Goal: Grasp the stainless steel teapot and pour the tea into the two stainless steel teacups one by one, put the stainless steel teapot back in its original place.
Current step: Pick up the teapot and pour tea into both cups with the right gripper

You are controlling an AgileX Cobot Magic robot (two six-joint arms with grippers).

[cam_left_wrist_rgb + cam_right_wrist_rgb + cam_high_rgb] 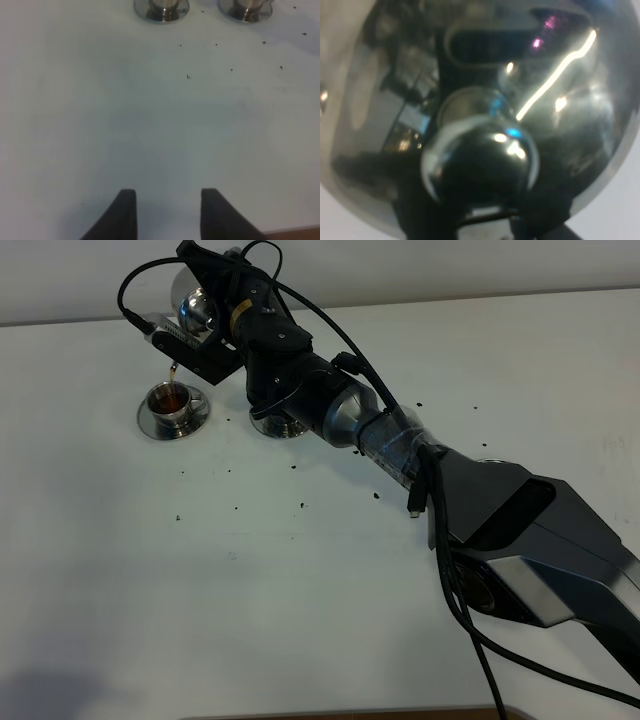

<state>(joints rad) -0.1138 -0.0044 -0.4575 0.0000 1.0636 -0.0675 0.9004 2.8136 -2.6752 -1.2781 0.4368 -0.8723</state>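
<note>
The right tool (pixel 205 325), clamped on the stainless steel teapot (pixel 198 308), is tipping it over the far-left teacup (pixel 171 400); the second teacup (pixel 278 425) is sitting just right. The left tool (pixel 167 212) is hanging apart.

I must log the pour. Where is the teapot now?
In the exterior high view the teapot is at far left, tilted in the right hand, above the left teacup.

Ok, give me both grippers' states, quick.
Left gripper: open, empty.
Right gripper: holding the teapot, pouring into a cup; fingers hidden.
</note>
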